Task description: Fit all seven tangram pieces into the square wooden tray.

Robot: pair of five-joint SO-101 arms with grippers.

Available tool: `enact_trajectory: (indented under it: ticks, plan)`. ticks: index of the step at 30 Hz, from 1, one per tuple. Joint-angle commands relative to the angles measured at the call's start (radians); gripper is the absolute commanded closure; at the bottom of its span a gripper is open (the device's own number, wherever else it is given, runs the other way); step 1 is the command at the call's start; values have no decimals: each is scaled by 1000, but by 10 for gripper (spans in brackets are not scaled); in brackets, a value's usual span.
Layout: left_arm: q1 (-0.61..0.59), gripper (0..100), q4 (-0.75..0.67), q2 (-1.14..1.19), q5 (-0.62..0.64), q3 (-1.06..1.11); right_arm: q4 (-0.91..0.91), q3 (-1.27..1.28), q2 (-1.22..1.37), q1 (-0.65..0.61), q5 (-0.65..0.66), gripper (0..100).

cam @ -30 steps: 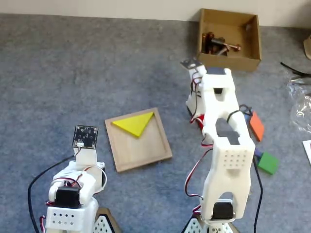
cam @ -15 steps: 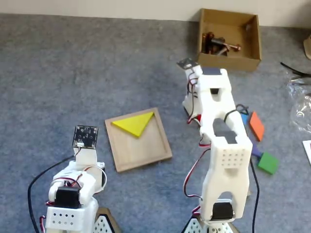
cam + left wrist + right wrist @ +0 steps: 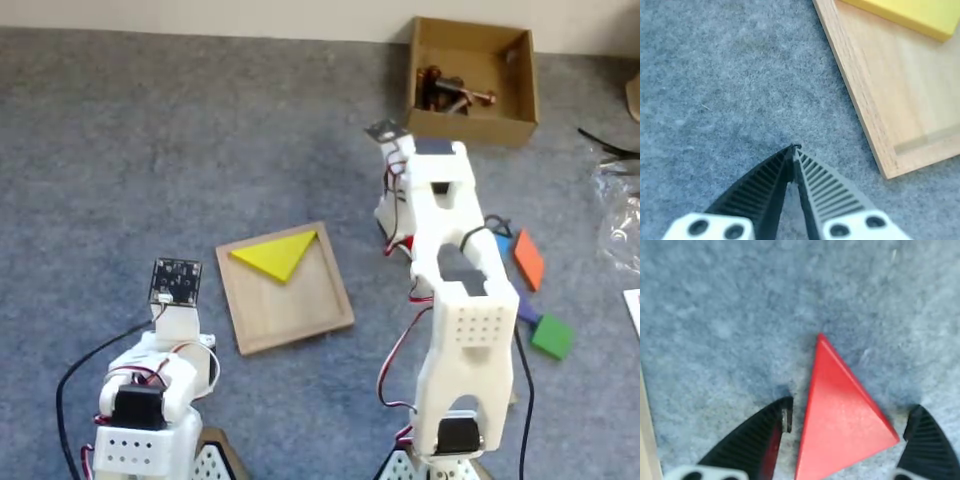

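While the left gripper (image 3: 795, 150) is pinched shut at the high view's lower left, beside the square wooden tray (image 3: 290, 310) holding a yellow triangle (image 3: 275, 255), the right gripper (image 3: 849, 416), right of centre, gapes wide, the red triangle (image 3: 837, 410) lying flat between its jaws.

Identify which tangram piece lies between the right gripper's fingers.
The red triangle, flat on the carpet inside the open right gripper. The yellow triangle lies in the wooden tray; the orange piece and green piece lie beside the arm.
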Motion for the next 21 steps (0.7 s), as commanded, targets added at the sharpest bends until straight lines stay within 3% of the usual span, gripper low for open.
enact_trajectory:
  ticks: [1, 21]
  plan:
    - [15, 995, -2, -7, 8, 19, -10, -13, 1, -13, -41, 656]
    - [15, 995, -2, -7, 8, 19, -8, -5, 5, -13, -74, 691]
